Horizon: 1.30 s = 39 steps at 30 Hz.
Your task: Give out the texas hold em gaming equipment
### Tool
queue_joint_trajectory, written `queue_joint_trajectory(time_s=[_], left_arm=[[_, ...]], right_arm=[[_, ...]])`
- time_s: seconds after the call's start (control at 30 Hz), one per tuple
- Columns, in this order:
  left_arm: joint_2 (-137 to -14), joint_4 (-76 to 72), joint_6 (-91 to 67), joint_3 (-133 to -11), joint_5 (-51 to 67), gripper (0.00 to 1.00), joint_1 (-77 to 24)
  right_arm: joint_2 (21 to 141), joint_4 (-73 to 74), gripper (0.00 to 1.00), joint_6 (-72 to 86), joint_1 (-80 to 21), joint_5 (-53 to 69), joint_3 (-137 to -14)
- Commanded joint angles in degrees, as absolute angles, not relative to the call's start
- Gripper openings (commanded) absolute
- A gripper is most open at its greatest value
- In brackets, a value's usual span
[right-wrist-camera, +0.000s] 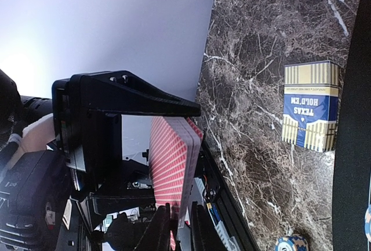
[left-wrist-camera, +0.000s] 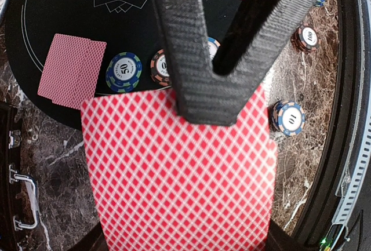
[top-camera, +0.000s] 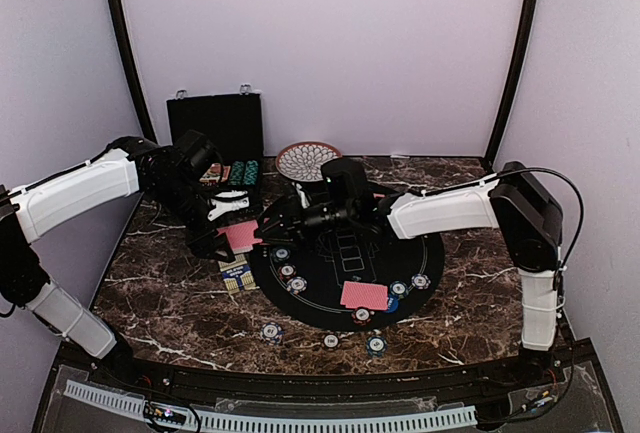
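Note:
My left gripper (top-camera: 222, 238) is shut on a deck of red-backed cards (top-camera: 241, 235) and holds it above the marble at the black mat's left edge. In the left wrist view the deck (left-wrist-camera: 179, 170) fills the lower frame. My right gripper (top-camera: 265, 225) reaches across the mat to it. Its fingers (left-wrist-camera: 203, 83) lie on the deck's top edge. In the right wrist view my right gripper (right-wrist-camera: 181, 231) is closed on the edge of a card (right-wrist-camera: 174, 164) of that deck. Two red-backed cards (top-camera: 363, 295) lie on the mat's near side, and another pair (left-wrist-camera: 71, 70) lies at its left.
Striped chips lie on the round black mat (top-camera: 345, 253) and in front of it (top-camera: 271, 331). A blue chip (left-wrist-camera: 123, 71) lies beside the left cards. A Texas Hold'em card box (top-camera: 236, 273) lies on the marble. The black case (top-camera: 215, 125) and patterned dish (top-camera: 307, 160) stand at the back.

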<state>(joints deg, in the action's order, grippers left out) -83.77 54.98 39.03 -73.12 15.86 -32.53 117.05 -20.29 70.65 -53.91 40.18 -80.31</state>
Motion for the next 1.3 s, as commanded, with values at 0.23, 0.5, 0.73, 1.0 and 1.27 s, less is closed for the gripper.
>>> queue_joint_trajectory(time_s=[0.23, 0.5, 0.73, 1.0, 1.27], left_arm=[[-82.09, 55.37, 39.90, -72.63, 15.55, 0.00, -32.62], [-82.13, 55.28, 39.99, -72.42, 14.87, 0.00, -32.66], [-82.22, 55.33, 40.00, -72.21, 14.25, 0.00, -32.67], [-81.66, 55.40, 40.07, -71.41, 13.64, 0.00, -32.64], [-81.65, 55.57, 40.09, -70.85, 13.29, 0.00, -32.68]], right_arm=[[114.82, -21.93, 0.04, 70.43, -54.41, 41.18, -80.68], [112.85, -21.27, 0.00, 70.16, -53.72, 40.78, -79.92], [111.04, -20.81, 0.00, 69.81, -53.06, 40.87, -78.12], [105.19, -11.88, 0.00, 63.27, -49.48, 39.74, -74.49], [100.19, 20.87, 0.00, 41.25, -44.66, 25.76, -83.04]])
